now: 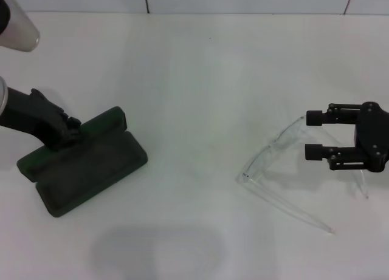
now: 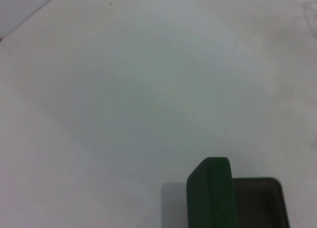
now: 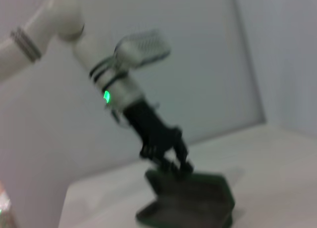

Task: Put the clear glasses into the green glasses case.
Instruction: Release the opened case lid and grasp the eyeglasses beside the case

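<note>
Right gripper (image 1: 315,135) open above clear glasses (image 1: 276,151); arms toward robot.

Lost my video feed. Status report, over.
Left gripper at green glasses case lid, case open. Right gripper open above clear glasses, not gripping. Nothing between them.

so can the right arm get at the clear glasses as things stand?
Probably yes: the right gripper has its fingers open well above the clear glasses with nothing between them; the left gripper is away at the green glasses case.
</note>
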Available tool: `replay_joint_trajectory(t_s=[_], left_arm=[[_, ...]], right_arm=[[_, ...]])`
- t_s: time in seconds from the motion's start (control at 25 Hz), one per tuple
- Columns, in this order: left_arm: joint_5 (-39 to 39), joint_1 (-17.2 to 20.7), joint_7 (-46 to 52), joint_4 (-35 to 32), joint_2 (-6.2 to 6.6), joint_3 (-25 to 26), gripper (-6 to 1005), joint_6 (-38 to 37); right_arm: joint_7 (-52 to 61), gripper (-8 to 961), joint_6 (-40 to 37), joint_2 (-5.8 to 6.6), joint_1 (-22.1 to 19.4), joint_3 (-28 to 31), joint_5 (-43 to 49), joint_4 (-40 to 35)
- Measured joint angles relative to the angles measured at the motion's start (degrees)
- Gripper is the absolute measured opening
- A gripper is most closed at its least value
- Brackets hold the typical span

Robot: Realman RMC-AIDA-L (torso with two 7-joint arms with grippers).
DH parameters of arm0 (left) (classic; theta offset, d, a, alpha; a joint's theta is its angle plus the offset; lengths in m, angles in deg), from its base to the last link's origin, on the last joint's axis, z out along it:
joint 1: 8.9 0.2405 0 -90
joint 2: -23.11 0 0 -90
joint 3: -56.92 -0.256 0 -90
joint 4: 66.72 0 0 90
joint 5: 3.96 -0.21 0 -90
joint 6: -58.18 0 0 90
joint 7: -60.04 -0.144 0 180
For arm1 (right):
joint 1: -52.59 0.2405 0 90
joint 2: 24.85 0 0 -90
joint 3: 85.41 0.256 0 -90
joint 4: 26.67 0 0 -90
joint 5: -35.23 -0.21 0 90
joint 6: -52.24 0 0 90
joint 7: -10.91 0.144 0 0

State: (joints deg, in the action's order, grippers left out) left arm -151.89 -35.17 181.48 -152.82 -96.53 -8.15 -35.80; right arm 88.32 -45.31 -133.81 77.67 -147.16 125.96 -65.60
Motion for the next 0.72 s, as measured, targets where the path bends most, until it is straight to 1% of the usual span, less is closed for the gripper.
replay_joint_trajectory(t_s=[0.12, 0.16, 0.2, 0.28, 0.36, 0.4, 0.44, 0.6, 0.72], left_arm=[[1.4, 0.0, 0.1, -1.0, 0.02, 0.0, 199, -1.5], [2.1, 0.1, 0.1, -1.3, 0.02, 0.0, 199, -2.1], [2.9, 0.1, 0.1, -1.8, 0.02, 0.1, 199, -2.8], [4.1, 0.2, 0.1, -3.3, 0.03, 0.2, 199, -3.7], [4.9, 0.5, 0.2, -4.9, 0.03, 0.2, 199, -4.3], [5.3, 0.7, 0.3, -6.6, 0.03, 0.1, 199, -4.9], [5.3, 0.7, 0.3, -6.6, 0.03, 0.1, 199, -4.9], [5.5, 0.4, 0.6, -7.8, 0.03, 0.0, 200, -5.2], [5.5, -0.1, 0.9, -7.9, 0.15, 0.0, 200, -5.2]], right_arm=[[7.0, 689, -1.4, 0.53, 1.0, 0.0, 4.5, -9.2], [11.6, 692, -2.1, 0.6, 2.0, 0.1, 8.3, -15.8], [11.6, 687, -2.1, 0.6, 2.0, 0.1, 8.3, -15.8], [15.2, 675, -2.4, 0.57, 3.8, 0.1, 12.9, -20.9], [18.6, 664, -3.1, 0.53, 6.6, 0.1, 18.0, -24.7], [20.4, 659, -4.4, 0.49, 9.2, 0.0, 21.8, -26.8], [20.4, 653, -4.4, 0.49, 9.2, 0.0, 21.8, -26.8], [23.2, 631, -9.4, 0.25, 16.7, -0.7, 30.1, -28.2], [24.4, 612, -10.5, -0.18, 21.3, -1.1, 33.9, -28.3]])
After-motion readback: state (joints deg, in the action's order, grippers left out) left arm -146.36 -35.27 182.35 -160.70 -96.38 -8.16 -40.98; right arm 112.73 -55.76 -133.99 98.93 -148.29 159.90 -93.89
